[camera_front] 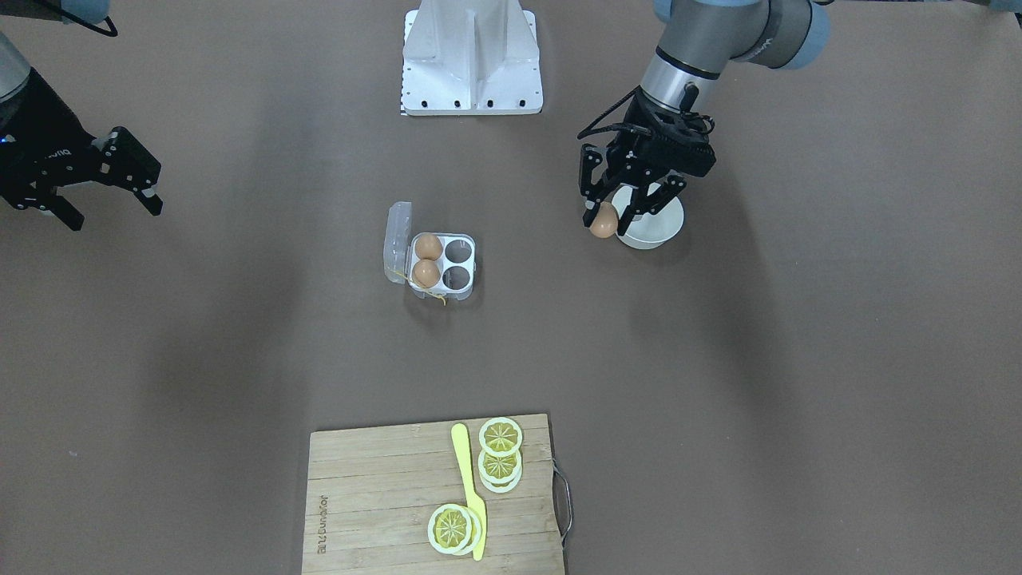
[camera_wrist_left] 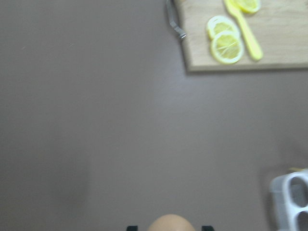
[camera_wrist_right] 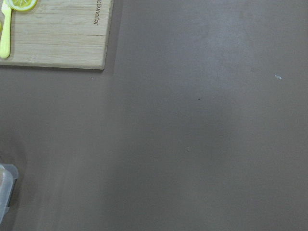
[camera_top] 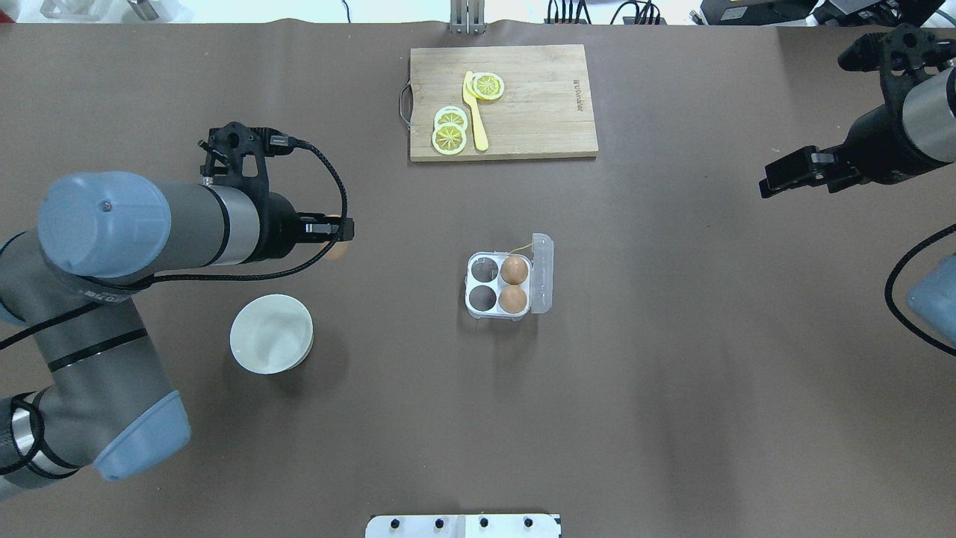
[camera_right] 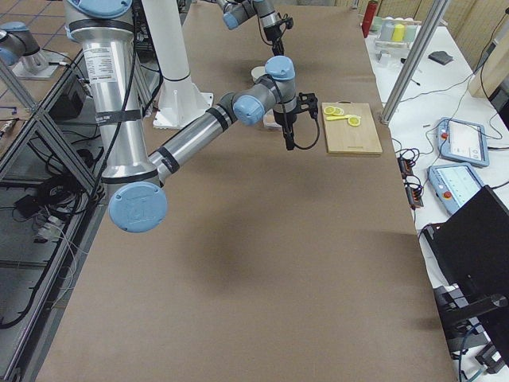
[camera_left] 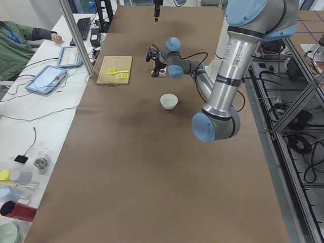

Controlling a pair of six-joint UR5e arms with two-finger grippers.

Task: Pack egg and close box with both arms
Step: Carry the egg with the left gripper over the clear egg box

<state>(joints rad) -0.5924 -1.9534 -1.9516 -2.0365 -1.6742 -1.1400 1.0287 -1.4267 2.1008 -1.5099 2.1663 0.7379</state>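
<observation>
The clear box [camera_front: 457, 265] sits mid-table with its lid [camera_front: 398, 243] hinged open and upright. Two eggs [camera_front: 429, 245] [camera_front: 426, 273] fill the cells by the lid; the other two cells are empty. The box also shows in the overhead view [camera_top: 484, 285]. My left gripper [camera_front: 607, 226] is shut on a third egg [camera_front: 604, 219] and holds it above the table beside the white bowl [camera_front: 659, 229], well apart from the box. That egg shows at the bottom of the left wrist view [camera_wrist_left: 171, 223]. My right gripper [camera_front: 116, 214] is open and empty, far off to the box's other side.
A wooden cutting board [camera_top: 538, 112] with lemon slices [camera_top: 450, 134] and a yellow knife [camera_top: 475, 112] lies at the table's far edge from the robot. The white bowl [camera_top: 270, 334] looks empty. The robot's base plate [camera_front: 471, 56] is at the near edge.
</observation>
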